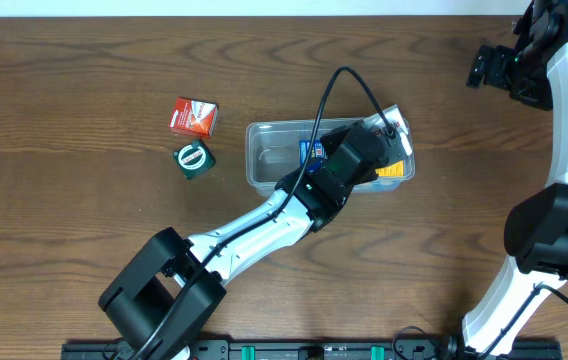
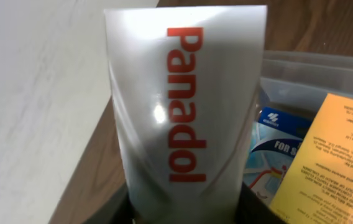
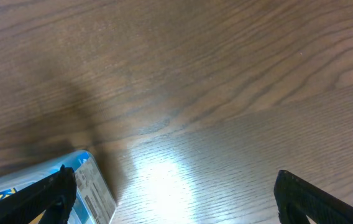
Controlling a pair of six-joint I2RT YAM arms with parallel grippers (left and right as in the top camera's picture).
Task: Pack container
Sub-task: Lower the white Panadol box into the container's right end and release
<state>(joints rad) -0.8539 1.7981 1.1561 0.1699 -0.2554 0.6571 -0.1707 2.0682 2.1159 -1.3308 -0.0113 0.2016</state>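
Observation:
The clear plastic container (image 1: 264,150) sits mid-table; its rim also shows in the left wrist view (image 2: 313,62). My left gripper (image 1: 369,140) hovers over its right half, shut on a white Panadol pack (image 2: 183,106), whose end sticks out toward the far right corner (image 1: 391,122). Inside the container lie a blue box (image 2: 276,143) and a yellow leaflet-like pack (image 2: 332,155). My right gripper (image 1: 484,68) is open and empty at the table's far right, well away from the container. In the right wrist view, its fingers (image 3: 173,193) spread over bare wood.
A red box (image 1: 193,116) and a dark green box (image 1: 194,158) lie on the table left of the container. A blue-and-white box (image 3: 83,193) lies inside the container. The left arm's black cable arcs over the container.

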